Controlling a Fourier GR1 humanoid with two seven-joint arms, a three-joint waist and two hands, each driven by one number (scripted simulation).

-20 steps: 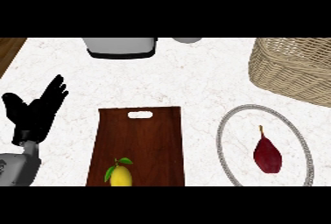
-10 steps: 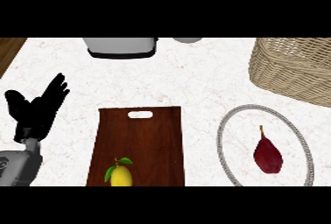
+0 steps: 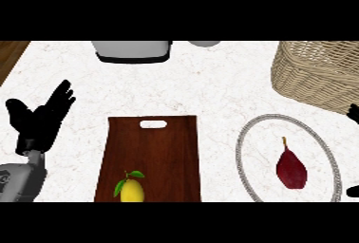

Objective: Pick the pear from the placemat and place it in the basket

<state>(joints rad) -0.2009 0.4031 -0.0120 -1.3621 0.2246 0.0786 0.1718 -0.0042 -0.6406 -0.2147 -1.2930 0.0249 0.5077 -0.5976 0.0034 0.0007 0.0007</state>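
Note:
The dark red pear (image 3: 290, 168) lies stem up on a round white placemat with a grey rim (image 3: 280, 116) at the right of the counter. Behind it, at the back right, stands the woven basket (image 3: 319, 71). My left hand (image 3: 41, 118) rests open at the far left with its fingers up, well away from the pear. Only small black parts of my right hand (image 3: 354, 112) show at the right edge, beside the placemat and below the basket. It touches nothing that I can see.
A dark wooden cutting board (image 3: 154, 152) with a handle slot lies in the middle, with a yellow lemon (image 3: 132, 190) at its near end. A grey pot-like thing (image 3: 132, 50) and a smaller grey thing (image 3: 203, 43) sit at the back edge.
Black parts of my right hand have come into view at the right edge. The left hand, pear and basket have stayed in place.

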